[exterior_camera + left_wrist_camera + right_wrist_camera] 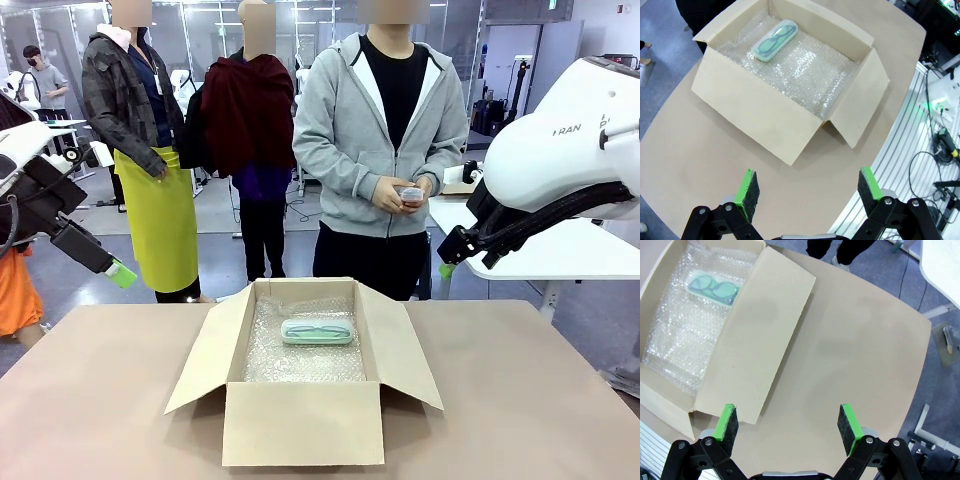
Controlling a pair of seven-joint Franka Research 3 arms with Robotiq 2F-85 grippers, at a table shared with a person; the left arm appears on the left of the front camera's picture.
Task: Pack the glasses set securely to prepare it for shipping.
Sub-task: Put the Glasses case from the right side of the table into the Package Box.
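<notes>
Here, mint case (317, 331) boxed, front view: small clear container in person's hands (389, 196), left end effector (807, 187), right end effector (787, 422) spread.

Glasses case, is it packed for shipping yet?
Not yet. Done: the green case lies on bubble wrap inside the open box. In hand: the person holds a small clear container in both hands. Left: the flaps need closing. The left tool and right tool hang open and empty.
</notes>
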